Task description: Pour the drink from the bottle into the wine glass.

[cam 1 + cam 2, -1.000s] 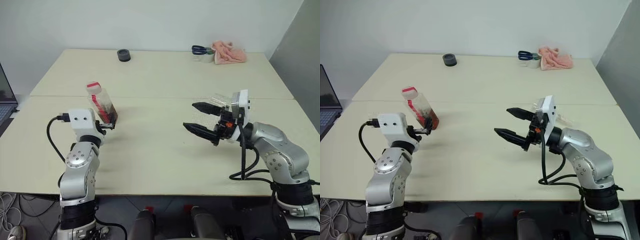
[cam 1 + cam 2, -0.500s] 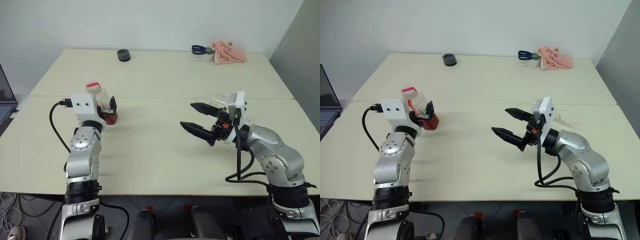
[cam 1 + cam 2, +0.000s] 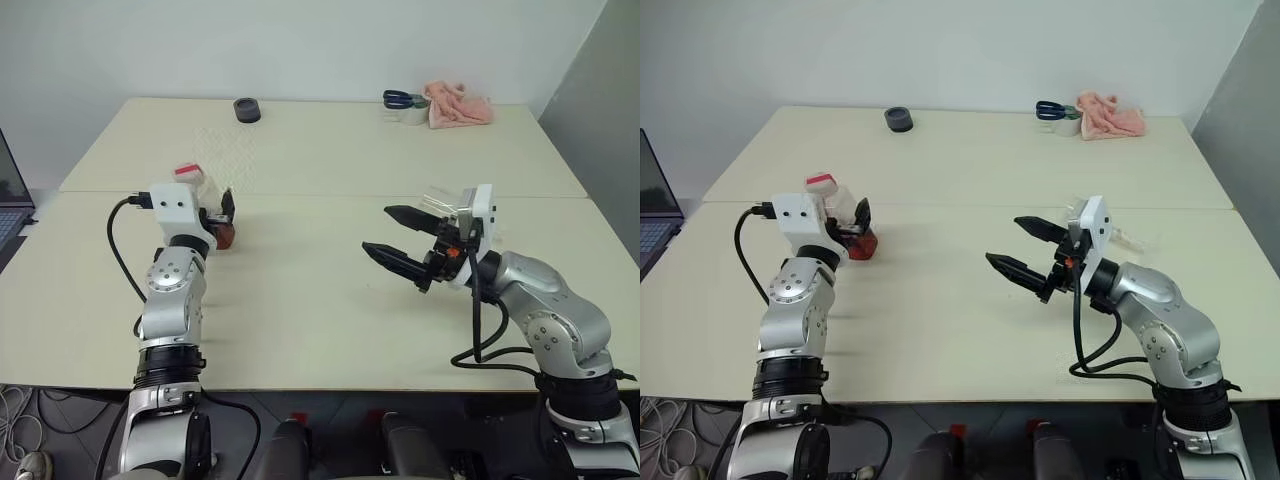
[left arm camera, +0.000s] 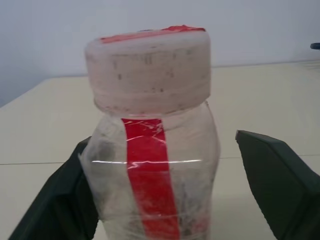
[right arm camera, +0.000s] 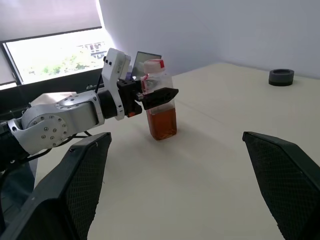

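The bottle (image 3: 203, 205), clear plastic with a red-striped white cap, stands on the table at the left. The reddish-brown drink (image 5: 161, 124) fills its lower part. My left gripper (image 3: 218, 212) has a finger on each side of the bottle. In the left wrist view one finger (image 4: 65, 200) lies against the bottle (image 4: 155, 170) and the other finger (image 4: 280, 185) stands off it with a gap. My right gripper (image 3: 377, 230) hovers wide open and empty over the table's middle right. The wine glass (image 3: 438, 201) sits just behind the right wrist, partly hidden, and seems to lie on its side.
At the table's far edge are a black ring (image 3: 247, 110), scissors (image 3: 400, 99) and a pink cloth (image 3: 458, 106). A laptop (image 3: 10, 190) shows at the left edge. Bare tabletop (image 3: 300, 270) lies between the two arms.
A second ago the bottle stood upright in the same place. It is still upright and low at the table. The left hand has reached forward, its fingers closer together. The right arm has kept still.
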You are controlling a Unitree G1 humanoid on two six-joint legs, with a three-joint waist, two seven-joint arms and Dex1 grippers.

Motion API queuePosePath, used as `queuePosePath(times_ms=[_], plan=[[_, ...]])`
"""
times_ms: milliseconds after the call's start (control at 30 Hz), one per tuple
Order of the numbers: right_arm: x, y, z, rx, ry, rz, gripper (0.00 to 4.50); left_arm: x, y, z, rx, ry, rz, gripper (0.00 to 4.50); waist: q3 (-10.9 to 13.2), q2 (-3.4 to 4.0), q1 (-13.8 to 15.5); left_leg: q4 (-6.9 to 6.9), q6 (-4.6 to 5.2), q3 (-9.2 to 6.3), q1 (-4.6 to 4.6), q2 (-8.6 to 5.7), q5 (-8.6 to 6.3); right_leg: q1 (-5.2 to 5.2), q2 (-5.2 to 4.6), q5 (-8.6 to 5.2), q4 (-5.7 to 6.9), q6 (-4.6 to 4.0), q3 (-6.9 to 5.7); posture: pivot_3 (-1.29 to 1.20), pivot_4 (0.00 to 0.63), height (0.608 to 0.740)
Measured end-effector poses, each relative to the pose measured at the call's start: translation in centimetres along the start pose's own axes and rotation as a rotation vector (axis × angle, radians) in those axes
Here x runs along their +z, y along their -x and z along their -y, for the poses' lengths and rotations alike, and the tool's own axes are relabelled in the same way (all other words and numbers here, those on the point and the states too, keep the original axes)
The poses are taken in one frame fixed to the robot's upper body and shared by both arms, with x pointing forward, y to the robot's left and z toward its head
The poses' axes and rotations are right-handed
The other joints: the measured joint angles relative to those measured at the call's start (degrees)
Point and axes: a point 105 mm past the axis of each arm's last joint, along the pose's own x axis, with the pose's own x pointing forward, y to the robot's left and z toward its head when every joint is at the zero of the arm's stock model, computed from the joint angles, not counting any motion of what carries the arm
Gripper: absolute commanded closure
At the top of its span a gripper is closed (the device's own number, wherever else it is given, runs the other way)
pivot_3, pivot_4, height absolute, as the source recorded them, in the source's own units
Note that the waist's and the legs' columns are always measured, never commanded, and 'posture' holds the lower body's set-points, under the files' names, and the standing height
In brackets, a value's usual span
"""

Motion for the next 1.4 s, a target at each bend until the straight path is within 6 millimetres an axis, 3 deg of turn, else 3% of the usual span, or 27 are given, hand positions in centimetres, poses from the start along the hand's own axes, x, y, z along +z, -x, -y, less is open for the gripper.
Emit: queuePosePath(times_ms=[100,167,467,533,667,800,933,1133,1400], plan=[[0.0,0.1,0.1,-0.014,0.001,0.001,0.0,0.0,0.0,0.0,0.0,0.001,0.003,2.33,0.0,0.0,0.0,0.0,0.0,0.0,0.0,0.0,0.0,0.0,0.0,0.0,0.0,0.0,0.0,0.0,0.15,0.74],[0.1,0.1,0.1,-0.014,0.005,0.003,0.0,0.0,0.0,0.0,0.0,0.002,0.003,2.69,0.0,0.0,-0.01,0.0,0.0,0.0,0.0,0.0,0.0,0.0,0.0,0.0,0.0,0.0,0.0,0.0,0.15,0.74],[1.0,-0.4,0.3,-0.029,0.028,0.028,0.0,0.2,-0.3,0.5,-0.032,-0.011,-0.013,2.7,0.0,0.0,-0.01,0.0,0.0,-0.01,-0.01,-0.01,0.0,-0.02,0.01,0.0,0.02,0.0,-0.01,0.0,0.15,0.74],[2.0,-1.2,0.6,-0.036,0.052,0.054,0.0,0.6,-0.7,1.9,-0.101,-0.022,-0.022,2.7,0.0,0.0,-0.02,0.01,-0.01,-0.02,-0.03,-0.02,0.0,-0.03,0.01,0.01,0.02,0.02,-0.02,0.0,0.15,0.74],[2.8,-3.4,1.8,-0.077,0.146,0.014,0.0,3.2,-1.2,8.0,-0.368,-0.033,0.031,2.7,0.01,-0.02,0.1,0.02,-0.17,-0.01,-0.2,-0.06,0.1,-0.17,-0.03,0.03,-0.02,0.02,-0.02,0.0,0.15,0.74],[2.0,-4.6,3.1,-0.134,0.116,-0.004,0.0,4.8,0.1,12.4,-0.587,-0.034,0.081,2.7,0.01,-0.01,-0.25,-0.07,-0.25,0.16,-0.21,-0.04,0.13,-0.28,-0.06,0.02,-0.04,0.01,0.13,0.0,0.15,0.74],[1.7,-5.9,3.5,-0.181,0.1,0.005,0.0,5.2,2.0,15.3,-0.745,0.023,0.089,2.7,0.01,-0.01,-0.64,-0.07,-0.23,0.15,-0.22,0.01,0.12,-0.33,-0.03,0.03,0.01,0.01,0.14,0.0,0.15,0.74],[1.6,-6.8,3.3,-0.213,0.098,0.031,0.0,5.9,3.6,16.3,-0.823,0.081,0.083,2.7,0.01,-0.01,-0.56,0.0,-0.07,0.11,-0.15,0.01,0.05,-0.28,0.01,0.04,0.1,0.03,0.12,0.0,0.15,0.74],[1.6,-7.3,3.1,-0.234,0.048,0.054,0.0,6.0,3.5,16.1,-0.813,0.084,0.081,2.7,0.01,0.0,-0.5,-0.01,-0.08,0.08,-0.17,0.0,0.06,-0.28,0.01,0.04,0.08,0.02,0.11,0.0,0.15,0.74]])
